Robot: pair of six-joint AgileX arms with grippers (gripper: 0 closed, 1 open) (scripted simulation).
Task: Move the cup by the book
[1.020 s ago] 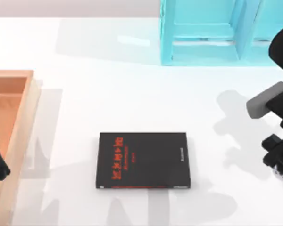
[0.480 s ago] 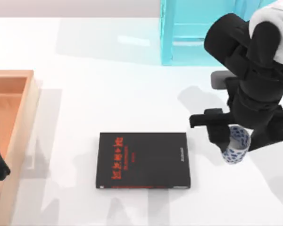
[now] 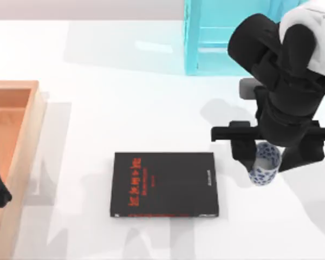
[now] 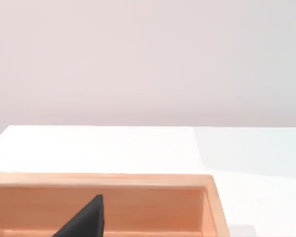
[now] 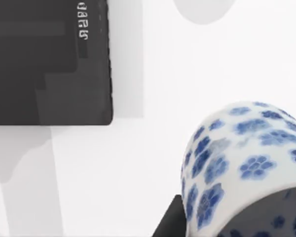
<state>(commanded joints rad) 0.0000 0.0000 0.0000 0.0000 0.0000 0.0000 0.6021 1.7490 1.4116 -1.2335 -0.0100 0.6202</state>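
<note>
The white table [image 3: 124, 97] carries everything, with a turquoise cabinet [image 3: 233, 38] at its far edge and a wooden tray [image 3: 13, 141] at its left side. My right arm reaches in from the upper right of the top view, its bulky black links folded over the right half of the table and the wrist pointing downward. The right gripper [image 3: 266, 157] hangs just right of the book [image 3: 165, 184], its fingers pinching the cup [image 3: 264, 165] between them. The book lies flat near the middle of the table, red lettering up, red strip along its near edge. The cup, white with blue flowers, sits well clear of the book's right edge, tilted in the grasp; whether its base touches the table I cannot tell. In the right wrist view the cup [image 5: 246, 168] looms close, with the book's corner [image 5: 49, 59] beyond it across bare table.

The arm covers part of the cabinet and the cup's upper rim in the top view. My left arm is parked at the table's left edge over the tray, with just a dark sliver of it in sight; the left wrist view has a black tip [image 4: 86, 219] against the tray wall [image 4: 153, 202], and I cannot tell how the left gripper is set.

Compared with half a second ago, the right gripper and cup have shifted slightly toward the book; the book, tray and left arm are unchanged.
</note>
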